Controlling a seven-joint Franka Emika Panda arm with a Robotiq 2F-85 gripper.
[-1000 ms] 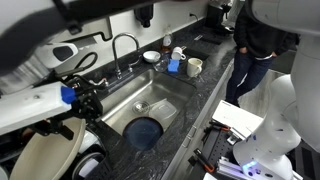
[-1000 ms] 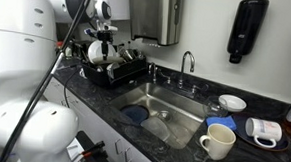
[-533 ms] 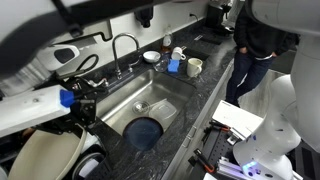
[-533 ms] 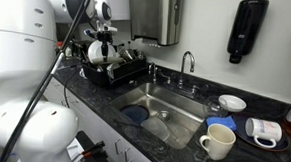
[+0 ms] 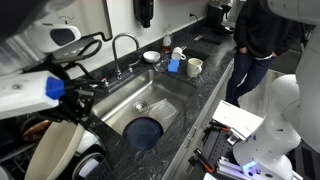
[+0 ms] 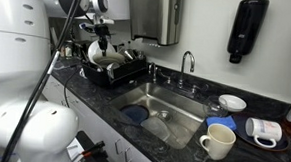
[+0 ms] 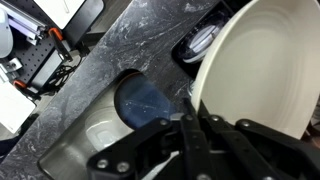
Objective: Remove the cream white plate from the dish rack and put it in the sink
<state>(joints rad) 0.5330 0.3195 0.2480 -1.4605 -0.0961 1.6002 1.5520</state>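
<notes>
The cream white plate [image 7: 262, 70] stands on edge in the black dish rack [image 6: 128, 72]; it also shows at the lower left of an exterior view [image 5: 55, 150] and in the rack's near end [image 6: 99, 55]. My gripper [image 7: 190, 104] is shut on the plate's rim, one finger on each face. In both exterior views the gripper [image 5: 72, 103] [image 6: 103, 43] sits at the plate's top edge. The steel sink [image 5: 155, 92] [image 6: 174, 101] lies beside the rack, and the wrist view shows its basin [image 7: 90, 135] below.
A blue plate [image 5: 146, 131] [image 7: 145, 100] lies in the sink bottom. The faucet [image 5: 124, 45] rises behind the basin. A white mug [image 6: 218, 143], bowl [image 6: 232, 102] and other cups stand on the dark counter. A person [image 5: 255, 40] stands at the far end.
The jaws went from open to shut on the plate's rim. In an exterior view the plate now shows narrower and more upright, and the wrist has risen slightly.
</notes>
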